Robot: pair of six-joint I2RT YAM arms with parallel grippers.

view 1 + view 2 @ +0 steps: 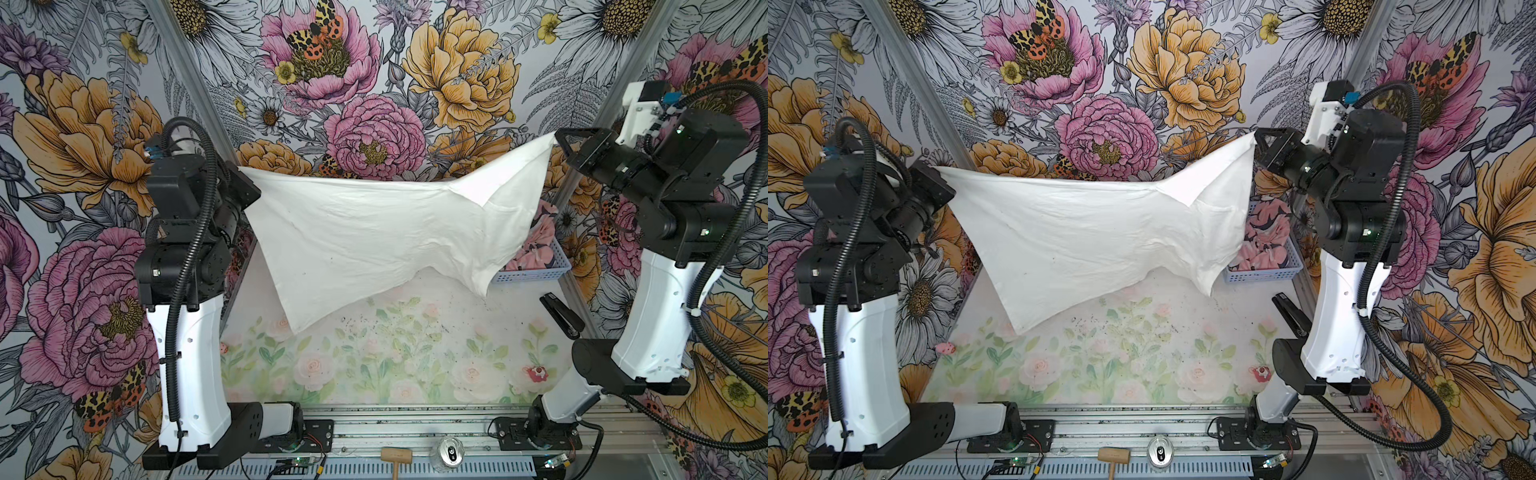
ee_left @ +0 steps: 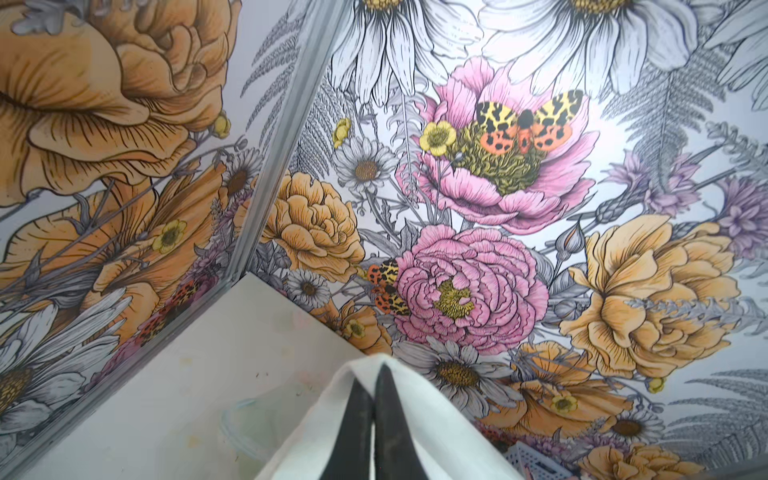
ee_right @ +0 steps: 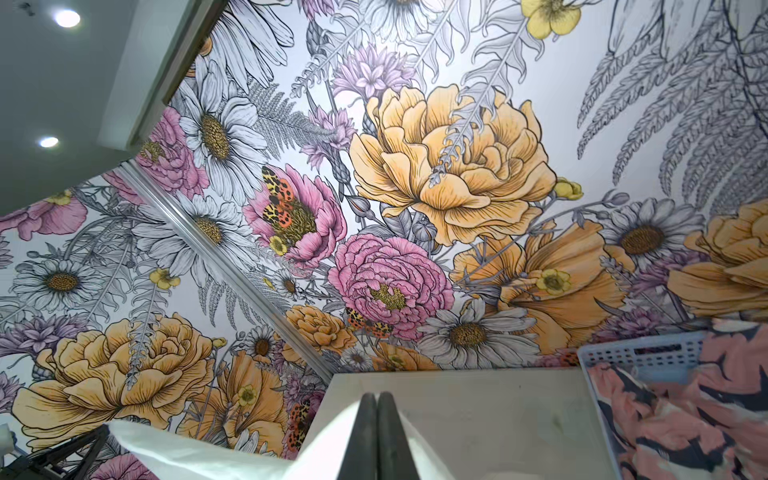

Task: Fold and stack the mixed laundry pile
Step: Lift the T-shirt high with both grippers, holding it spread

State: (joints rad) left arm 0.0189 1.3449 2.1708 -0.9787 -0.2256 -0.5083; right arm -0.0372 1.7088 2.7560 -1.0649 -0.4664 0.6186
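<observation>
The white T-shirt [image 1: 374, 232] [image 1: 1084, 232] hangs spread in the air above the table, stretched between both arms, its lower edge drooping toward the mat. My left gripper [image 1: 242, 169] [image 1: 939, 168] is shut on its left corner; in the left wrist view the fingers [image 2: 376, 372] pinch white cloth [image 2: 436, 424]. My right gripper [image 1: 557, 135] [image 1: 1256, 135] is shut on the raised right corner, and the right wrist view shows the fingers [image 3: 377, 397] closed on the fabric [image 3: 187, 453]. The pink garment [image 1: 536, 249] [image 1: 1264, 237] [image 3: 685, 415] lies crumpled in the light blue basket [image 1: 532, 272] [image 1: 1262, 275] [image 3: 640, 353].
A black stapler [image 1: 561, 316] [image 1: 1291, 311] lies by the right arm's base. A small red object [image 1: 536, 372] sits on the floral mat [image 1: 374, 365]. A wooden mallet [image 1: 395, 457] and a can [image 1: 449, 453] rest on the front rail. Flowered walls close in the sides and back.
</observation>
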